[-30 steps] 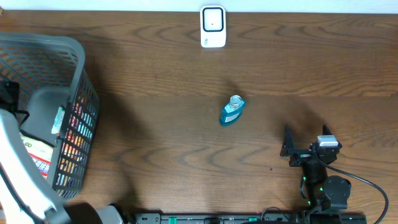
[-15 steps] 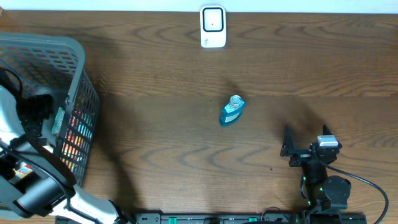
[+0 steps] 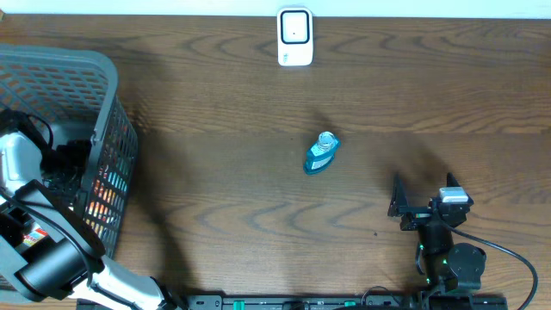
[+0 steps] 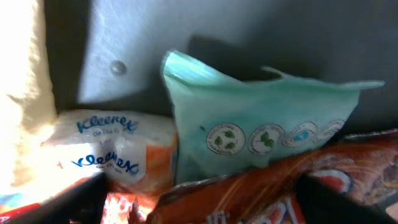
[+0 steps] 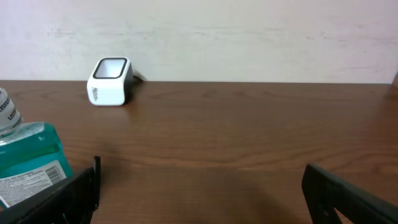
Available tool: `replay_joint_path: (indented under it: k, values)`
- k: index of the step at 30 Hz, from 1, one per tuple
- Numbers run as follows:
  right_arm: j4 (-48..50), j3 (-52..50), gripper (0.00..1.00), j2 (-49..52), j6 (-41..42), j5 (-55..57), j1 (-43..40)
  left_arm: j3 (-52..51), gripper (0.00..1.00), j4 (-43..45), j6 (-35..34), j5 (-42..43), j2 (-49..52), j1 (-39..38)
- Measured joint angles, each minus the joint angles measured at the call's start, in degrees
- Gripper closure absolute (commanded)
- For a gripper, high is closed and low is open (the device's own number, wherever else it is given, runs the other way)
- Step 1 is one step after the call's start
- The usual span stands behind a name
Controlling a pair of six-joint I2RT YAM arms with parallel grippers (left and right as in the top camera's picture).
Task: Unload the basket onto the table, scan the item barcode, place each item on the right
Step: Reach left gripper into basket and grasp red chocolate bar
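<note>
Arm on the left hung inside the grey basket (image 3: 110, 95), at the table's (image 3: 215, 103) left edge.
Left gripper (image 4: 205, 202) gaped over packets (image 4: 261, 130); right gripper (image 3: 424, 191) sat open near the front edge; blue bottle (image 3: 321, 153) stood mid-table, scanner (image 3: 294, 37) at far edge.

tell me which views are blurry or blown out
Left wrist view: soft focus, the mint-green plastic pack and white Kleenex tissue pack fuzzy, left edge blown out. Overhead view: sharp, a shadow beside the grey plastic basket. Right wrist view: crisp on the white barcode scanner.
</note>
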Motion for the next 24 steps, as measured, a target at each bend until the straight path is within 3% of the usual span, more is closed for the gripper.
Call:
replay_joint_path:
  k: [2, 6, 15, 20, 24]
  values:
    - [0.0, 0.0, 0.01, 0.0, 0.0, 0.0, 0.0, -0.17, 0.68, 0.2, 0.35, 1.27, 0.0, 0.0]
    - [0.0, 0.0, 0.01, 0.0, 0.0, 0.0, 0.0, -0.17, 0.81, 0.28, 0.92, 3.58, -0.02, 0.0]
    - [0.0, 0.0, 0.01, 0.0, 0.0, 0.0, 0.0, 1.22, 0.85, -0.24, 3.41, 5.2, -4.24, 0.0]
    - [0.0, 0.0, 0.01, 0.0, 0.0, 0.0, 0.0, 3.72, 0.85, 1.25, 3.54, 5.73, -14.29, 0.0]
    - [0.0, 0.0, 0.01, 0.0, 0.0, 0.0, 0.0, 4.92, 0.92, 4.07, 3.5, 6.01, -24.17, 0.0]
